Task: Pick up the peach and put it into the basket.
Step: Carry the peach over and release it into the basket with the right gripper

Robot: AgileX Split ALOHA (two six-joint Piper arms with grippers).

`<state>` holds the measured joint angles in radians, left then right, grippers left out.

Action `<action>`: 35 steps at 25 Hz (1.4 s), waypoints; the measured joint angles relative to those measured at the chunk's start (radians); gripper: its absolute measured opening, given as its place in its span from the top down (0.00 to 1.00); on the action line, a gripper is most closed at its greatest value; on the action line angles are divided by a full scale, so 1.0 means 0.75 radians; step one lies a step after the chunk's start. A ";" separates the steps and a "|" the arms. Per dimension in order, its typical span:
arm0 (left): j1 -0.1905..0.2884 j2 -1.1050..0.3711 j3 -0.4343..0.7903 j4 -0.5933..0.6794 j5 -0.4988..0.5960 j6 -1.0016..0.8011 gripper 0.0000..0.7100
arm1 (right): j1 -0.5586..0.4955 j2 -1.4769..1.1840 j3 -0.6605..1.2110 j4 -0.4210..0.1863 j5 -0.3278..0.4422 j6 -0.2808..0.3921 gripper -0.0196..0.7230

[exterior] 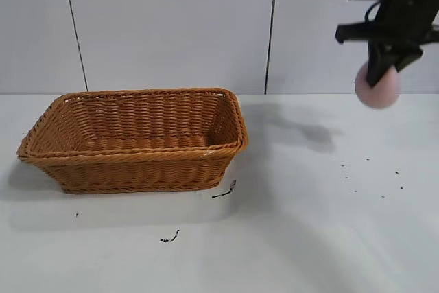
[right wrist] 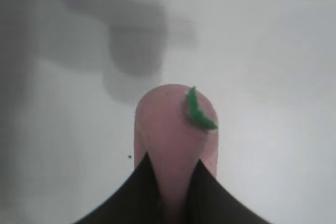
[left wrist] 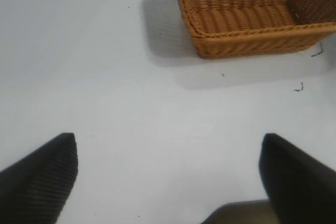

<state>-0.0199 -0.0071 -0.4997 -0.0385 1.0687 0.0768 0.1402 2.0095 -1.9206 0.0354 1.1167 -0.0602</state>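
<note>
Peach: the pale pink peach is hanging in the air at the far right of the exterior view, well above the table and well apart from the basket; in the right wrist view the peach is showing a small green leaf on its skin.
Right gripper: the right gripper is pointing downward and is gripping the peach from above, its dark fingers pressing in on both sides of the fruit.
Shadow: the arm and fruit are casting a grey shadow on the table between the peach and the basket.
Basket: the orange-brown wicker basket is sitting upright on the table at the left of the exterior view, its inside showing only woven floor.
Left gripper: the left gripper is hovering over bare table well short of the basket, its two dark fingers spreading wide apart and gripping nothing.
Specks: a few small dark specks are lying on the table just in front of the basket.
</note>
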 joint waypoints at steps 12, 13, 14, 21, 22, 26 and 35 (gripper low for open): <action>0.000 0.000 0.000 0.000 0.000 0.000 0.03 | 0.538 0.226 -0.347 0.008 -0.055 0.000 0.94; 0.000 0.000 0.000 0.000 0.000 0.000 0.03 | 0.577 0.247 -0.349 0.011 -0.076 0.000 0.94; 0.000 0.000 0.000 0.000 0.000 0.000 0.03 | 0.607 0.278 -0.351 0.011 -0.093 0.000 0.94; 0.000 0.000 0.000 0.000 0.000 0.000 0.03 | 0.720 0.520 -0.351 0.015 -0.232 -0.005 0.94; 0.000 0.000 0.000 0.000 0.000 0.000 0.03 | 0.722 0.548 -0.351 0.013 -0.237 -0.006 0.94; 0.000 0.000 0.000 0.000 0.000 0.000 0.03 | 0.722 0.610 -0.351 -0.020 -0.254 -0.005 0.90; 0.000 0.000 0.000 0.000 0.000 0.000 0.03 | 0.718 0.589 -0.351 -0.047 -0.254 0.003 0.09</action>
<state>-0.0199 -0.0071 -0.4997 -0.0385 1.0687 0.0768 0.6791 2.4514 -2.1839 0.0000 0.9260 -0.0579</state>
